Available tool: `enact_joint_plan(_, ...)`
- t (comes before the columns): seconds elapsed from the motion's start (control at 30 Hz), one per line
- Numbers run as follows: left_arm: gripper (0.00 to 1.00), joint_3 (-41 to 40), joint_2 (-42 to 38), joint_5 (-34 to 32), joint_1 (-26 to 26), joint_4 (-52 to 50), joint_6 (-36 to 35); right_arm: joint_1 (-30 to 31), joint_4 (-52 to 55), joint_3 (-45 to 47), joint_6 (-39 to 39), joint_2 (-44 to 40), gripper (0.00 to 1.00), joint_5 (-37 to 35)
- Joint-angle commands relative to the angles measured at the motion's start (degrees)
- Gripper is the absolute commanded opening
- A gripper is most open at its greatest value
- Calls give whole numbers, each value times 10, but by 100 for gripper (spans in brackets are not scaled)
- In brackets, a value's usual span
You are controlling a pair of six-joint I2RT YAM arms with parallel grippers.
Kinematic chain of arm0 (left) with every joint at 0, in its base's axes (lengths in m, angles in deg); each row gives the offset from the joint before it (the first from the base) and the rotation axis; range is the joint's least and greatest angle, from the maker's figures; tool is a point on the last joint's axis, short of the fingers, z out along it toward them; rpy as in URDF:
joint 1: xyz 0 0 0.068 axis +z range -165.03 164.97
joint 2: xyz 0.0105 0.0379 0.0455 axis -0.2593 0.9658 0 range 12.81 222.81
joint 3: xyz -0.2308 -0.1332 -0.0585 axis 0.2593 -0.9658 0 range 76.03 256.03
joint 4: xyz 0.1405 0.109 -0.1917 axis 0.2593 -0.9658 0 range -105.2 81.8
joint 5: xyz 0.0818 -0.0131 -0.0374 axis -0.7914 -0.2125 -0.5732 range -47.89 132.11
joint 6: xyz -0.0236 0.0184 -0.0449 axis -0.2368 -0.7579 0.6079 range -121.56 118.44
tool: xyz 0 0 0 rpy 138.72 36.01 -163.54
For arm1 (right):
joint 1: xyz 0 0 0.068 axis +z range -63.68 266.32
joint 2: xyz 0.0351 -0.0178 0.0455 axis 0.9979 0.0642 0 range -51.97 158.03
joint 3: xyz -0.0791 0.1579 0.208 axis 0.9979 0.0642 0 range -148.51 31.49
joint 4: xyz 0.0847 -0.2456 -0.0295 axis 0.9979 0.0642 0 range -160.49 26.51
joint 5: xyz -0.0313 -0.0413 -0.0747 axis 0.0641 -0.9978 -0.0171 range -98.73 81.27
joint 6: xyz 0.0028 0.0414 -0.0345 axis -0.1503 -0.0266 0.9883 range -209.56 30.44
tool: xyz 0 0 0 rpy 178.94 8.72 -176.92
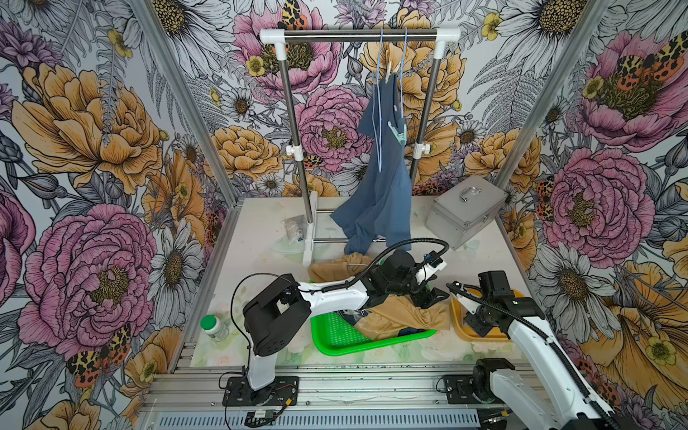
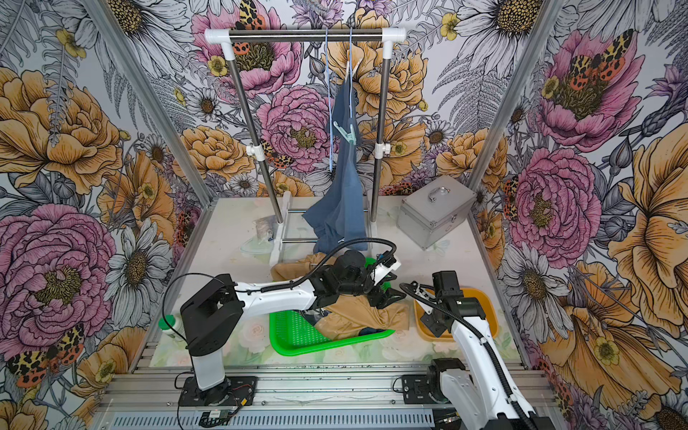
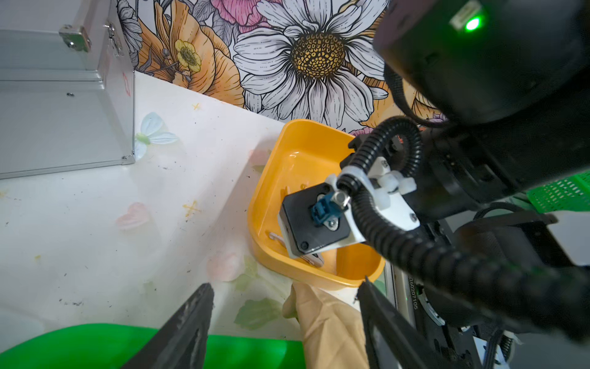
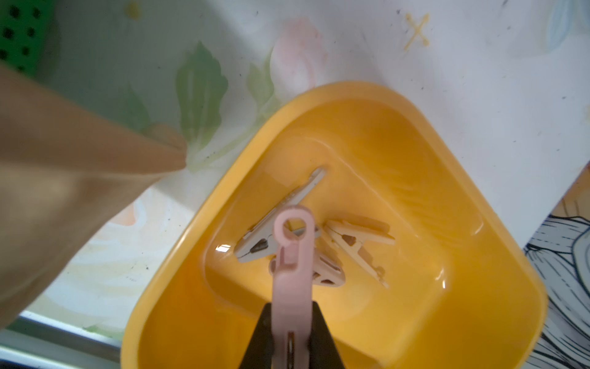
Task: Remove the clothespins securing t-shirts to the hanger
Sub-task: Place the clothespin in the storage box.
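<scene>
The pale pink clothespin [image 4: 292,271] is pinched in my right claw [image 4: 291,322], which hangs low over the yellow tub [image 4: 351,88] at the near right of the bench [image 1: 260,260]. A grey clothespin [image 4: 297,195] and a beige clothespin [image 4: 357,239] lie inside the tub. I judge this is the drop-off step: I only need to open the jaws. After that, the mint green clothespin [image 1: 398,134] waits on the slate blue t-shirt [image 1: 379,186], which hangs at the far side. My left claw [image 3: 285,287] is wide open and empty, reaching rightward over the tan t-shirt [image 1: 402,316] in the green basket [image 1: 335,335].
</scene>
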Motion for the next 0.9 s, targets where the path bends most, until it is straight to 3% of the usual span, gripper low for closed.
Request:
enact_joint_plan(0.0, 73, -8, -5, 2, 1, 7, 13, -18, -11, -3, 15, 25, 11, 22)
enact_joint_plan(0.23, 73, -3, 0, 3, 4, -26, 10, -33, -18, -4, 29, 65, 17, 37)
enact_joint_plan(0.5, 74, 2, -7, 6, 4, -47, -3, -38, -21, 0, 28, 56, 45, 33)
enact_joint_plan(0.87, 75, -15, -119, 19, 49, -102, -7, -56, -68, -99, 16, 44, 50, 51)
